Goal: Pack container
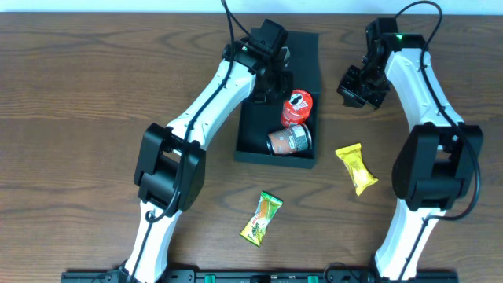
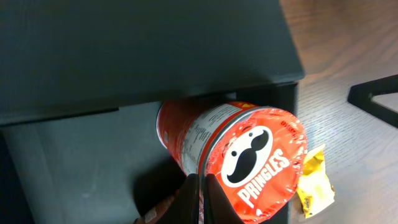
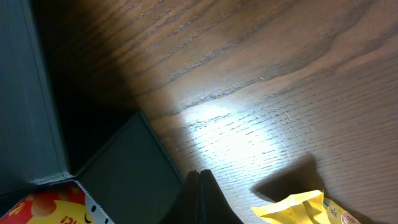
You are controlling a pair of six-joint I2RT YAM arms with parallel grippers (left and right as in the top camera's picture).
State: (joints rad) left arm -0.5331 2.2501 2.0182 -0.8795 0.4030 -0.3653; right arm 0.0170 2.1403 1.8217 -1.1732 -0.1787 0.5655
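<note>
The dark teal container (image 1: 250, 140) stands open at table centre, its lid (image 1: 302, 51) folded back. A red Pringles can (image 1: 297, 107) and a grey Pringles can (image 1: 289, 140) lie inside at its right. My left gripper (image 1: 275, 77) hovers over the container's back. In the left wrist view its fingers (image 2: 204, 198) are shut on the rim of the red can (image 2: 249, 152). My right gripper (image 1: 361, 86) is right of the lid. Its fingers (image 3: 200, 199) are shut and empty above the table beside the container (image 3: 118, 168).
A yellow packet (image 1: 356, 167) lies on the wood right of the container and shows in both wrist views (image 2: 314, 180) (image 3: 298, 208). A green-and-orange packet (image 1: 262, 218) lies in front of the container.
</note>
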